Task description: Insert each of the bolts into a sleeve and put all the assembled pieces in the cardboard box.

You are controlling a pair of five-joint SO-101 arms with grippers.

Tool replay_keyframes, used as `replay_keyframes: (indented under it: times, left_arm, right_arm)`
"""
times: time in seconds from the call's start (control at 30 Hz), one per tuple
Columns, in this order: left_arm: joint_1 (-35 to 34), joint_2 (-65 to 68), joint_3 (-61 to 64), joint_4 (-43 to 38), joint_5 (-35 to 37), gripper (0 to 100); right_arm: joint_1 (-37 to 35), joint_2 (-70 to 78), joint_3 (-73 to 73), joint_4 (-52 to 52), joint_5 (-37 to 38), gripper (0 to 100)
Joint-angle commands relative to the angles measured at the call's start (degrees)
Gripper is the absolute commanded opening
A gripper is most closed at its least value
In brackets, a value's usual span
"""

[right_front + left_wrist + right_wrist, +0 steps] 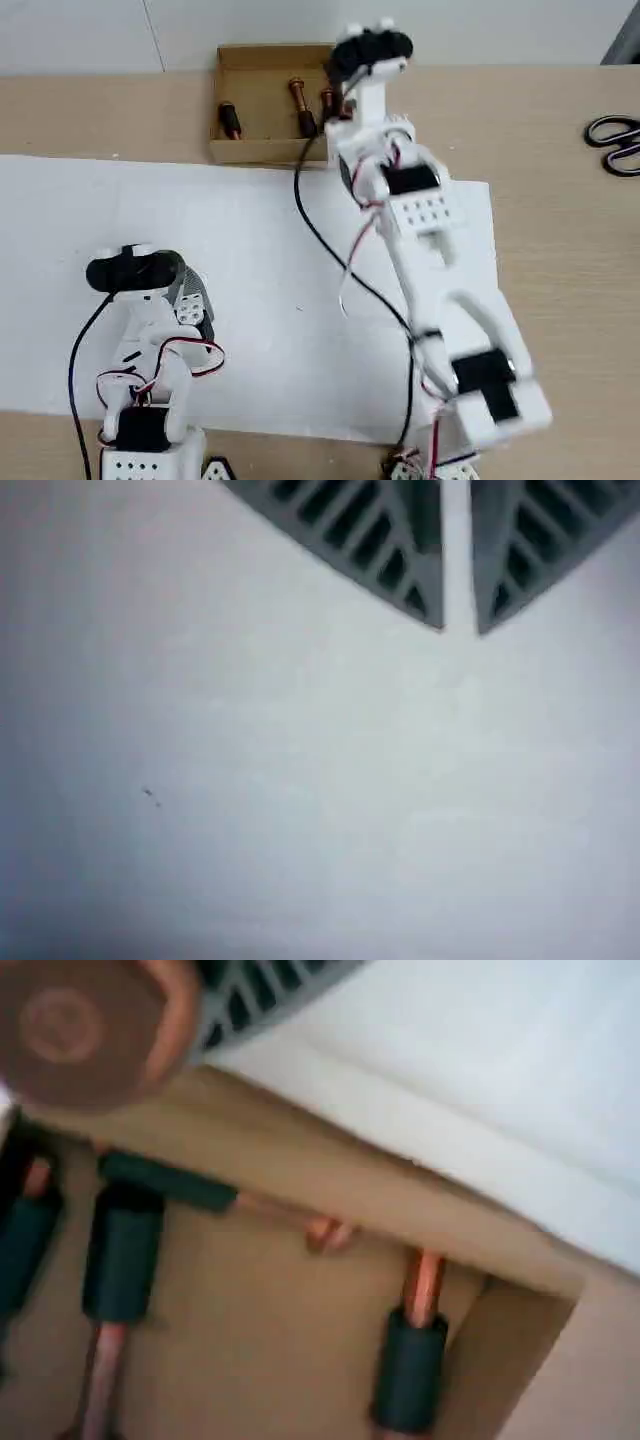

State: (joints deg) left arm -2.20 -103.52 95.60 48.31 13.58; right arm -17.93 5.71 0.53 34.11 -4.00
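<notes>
The cardboard box (228, 150) stands at the table's far edge with several copper bolts in black sleeves (229, 119) lying inside. My right gripper (338, 95) hangs over the box's right end, shut on a copper bolt (62, 1028) whose hex head sits close to the right wrist camera beside a grey finger (262, 988). Below it, sleeved bolts (122, 1250) (410, 1370) lie on the box floor next to the box wall (330, 1175). My left gripper (190, 295) rests low over the white paper near the front left, its fingers (410, 560) shut with nothing between them.
A white paper sheet (250, 280) covers most of the table. Black scissors (615, 140) lie at the far right on bare wood. A black cable (325, 245) trails from the right arm across the paper.
</notes>
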Motion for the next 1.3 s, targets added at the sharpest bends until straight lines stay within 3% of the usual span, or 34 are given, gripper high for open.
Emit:
replay_keyframes:
  times: [0.0,0.67,0.93,1.27]
  left_arm:
    - [-0.4,-0.6,-0.6,-1.1,-0.4,1]
    - [0.0,-0.6,-0.3,-1.1,-0.4,1]
    - [0.1,-0.6,-0.6,2.0,-0.4,1]
    - [0.4,-0.6,-4.0,4.0,-0.4,1]
  right_arm:
    - [0.3,8.7,-17.7,0.2,-0.4,0.3]
    - [0.0,54.9,-76.1,-0.1,4.8,0.4]
    - [0.0,65.5,-87.9,0.0,8.1,0.4]
    - [-0.7,66.9,-88.9,0.4,11.4,0.5]
